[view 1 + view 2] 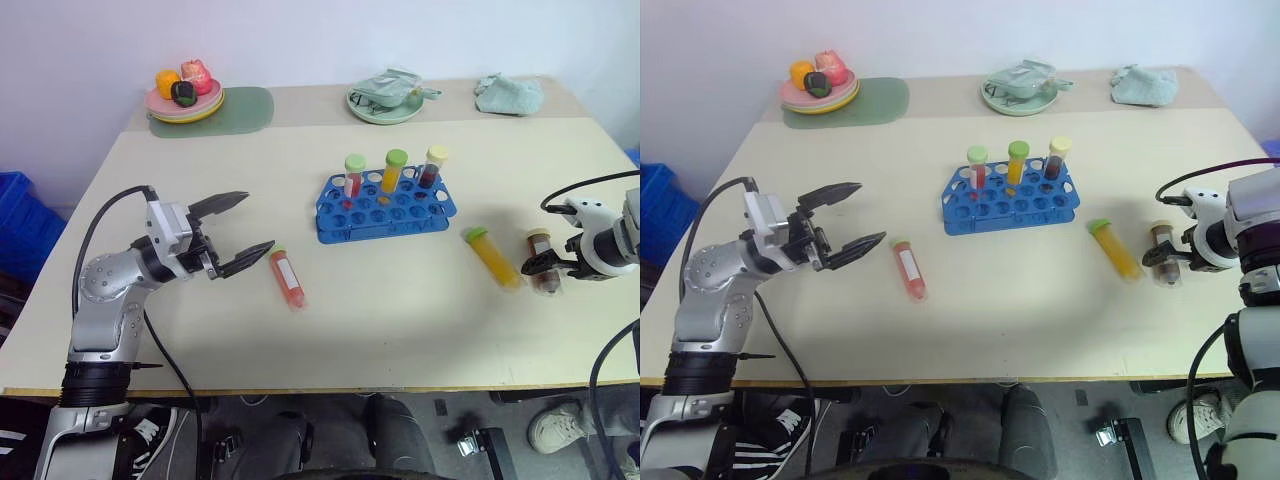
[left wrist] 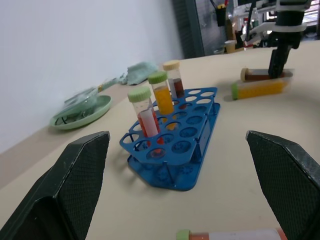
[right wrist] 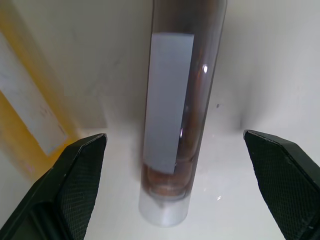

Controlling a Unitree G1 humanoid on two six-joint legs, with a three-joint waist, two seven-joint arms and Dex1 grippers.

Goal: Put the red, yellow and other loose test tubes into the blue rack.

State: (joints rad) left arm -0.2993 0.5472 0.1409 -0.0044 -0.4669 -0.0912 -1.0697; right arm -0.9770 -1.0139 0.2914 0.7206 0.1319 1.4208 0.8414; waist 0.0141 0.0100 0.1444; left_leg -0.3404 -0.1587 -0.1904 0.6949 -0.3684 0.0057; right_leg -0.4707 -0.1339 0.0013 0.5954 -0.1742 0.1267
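Lying loose, red tube: the red test tube point(image 1: 287, 279) with a green cap rests flat on the table point(image 1: 400, 320), just beside the left gripper's lower fingertip and well left of the rack.
Yellow tube: the yellow test tube point(image 1: 493, 257) with a green cap lies flat to the right of the rack, its cap end nearest the rack.
Brown tube: the brown test tube point(image 1: 542, 262) with a tan cap lies flat just right of the yellow one; the right wrist view shows its white label facing up between the spread fingers.
Blue rack: the blue rack point(image 1: 385, 208) sits near the table's middle, holding three upright tubes along its far row: a reddish one with a green cap point(image 1: 353, 177), an orange one with a green cap point(image 1: 393, 172) and a dark one with a pale yellow cap point(image 1: 433, 166).
Left gripper: the left gripper point(image 1: 240, 232) hovers above the table, fingers wide apart and empty, pointing toward the red tube and rack.
Right gripper: the right gripper point(image 1: 549, 268) points steeply down over the brown tube, fingers spread either side of it, not clamped.
Far edge: a plate of toy fruit point(image 1: 185, 95) on a green mat point(image 1: 245, 110), a green dish point(image 1: 385, 98) and a crumpled cloth point(image 1: 510, 94).
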